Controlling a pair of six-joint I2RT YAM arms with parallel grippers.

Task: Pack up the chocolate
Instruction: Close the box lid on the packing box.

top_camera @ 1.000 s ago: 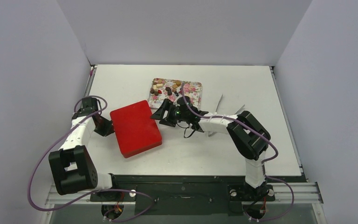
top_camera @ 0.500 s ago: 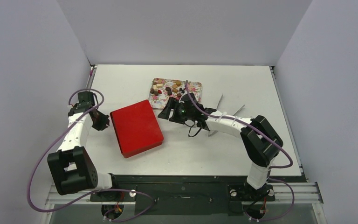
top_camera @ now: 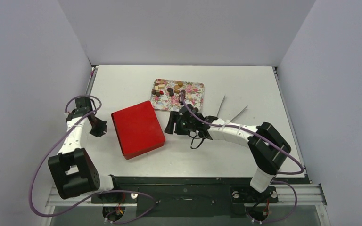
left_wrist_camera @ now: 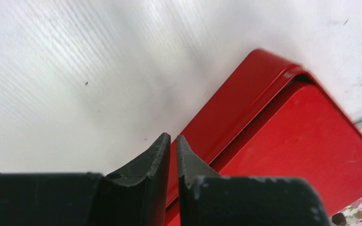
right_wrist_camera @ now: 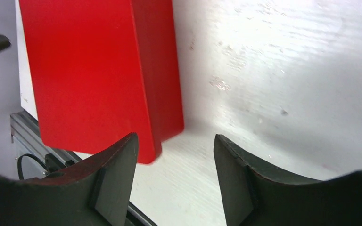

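The left pincer (left_wrist_camera: 173,143) has its fingers all but together with nothing between them, and hangs low over the surface (top_camera: 245,80) near the left edge of the red box (top_camera: 137,129). The right pincer (right_wrist_camera: 174,141) stands wide apart and empty, near the box's right edge. The box lies flat with its lid on. The chocolate (top_camera: 169,89) lies scattered on the flowered tray (top_camera: 194,97) beyond the right pincer, apart from the box.
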